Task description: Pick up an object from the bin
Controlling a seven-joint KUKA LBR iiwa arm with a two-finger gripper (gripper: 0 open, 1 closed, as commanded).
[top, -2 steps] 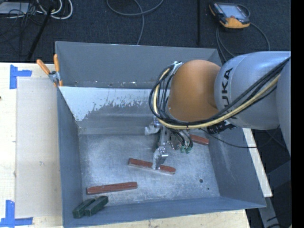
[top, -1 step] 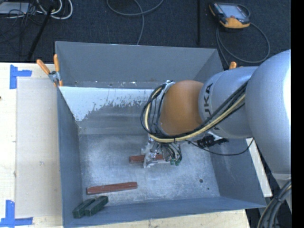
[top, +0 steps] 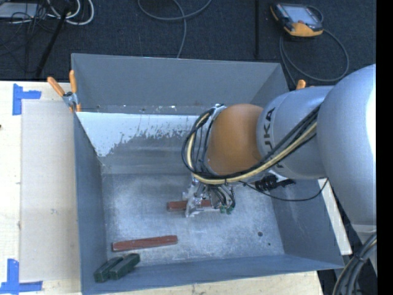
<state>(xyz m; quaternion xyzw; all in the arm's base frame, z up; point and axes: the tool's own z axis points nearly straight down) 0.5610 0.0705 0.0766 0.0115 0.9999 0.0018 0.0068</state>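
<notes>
The gripper (top: 202, 206) sits low over the middle of the grey metal bin (top: 86, 195), at or just above the floor. At its nine o'clock lies a short reddish-brown flat block (top: 177, 206), touching it or perhaps running under its tip. The wrist hides the contact, so I cannot tell whether the gripper is apart or together. Nothing is lifted, so the descent looks done while the grasp and raise are left. A long reddish-brown flat strip (top: 145, 243) lies towards seven o'clock, and a dark grey-green lumpy piece (top: 116, 267) lies beyond it in the corner.
</notes>
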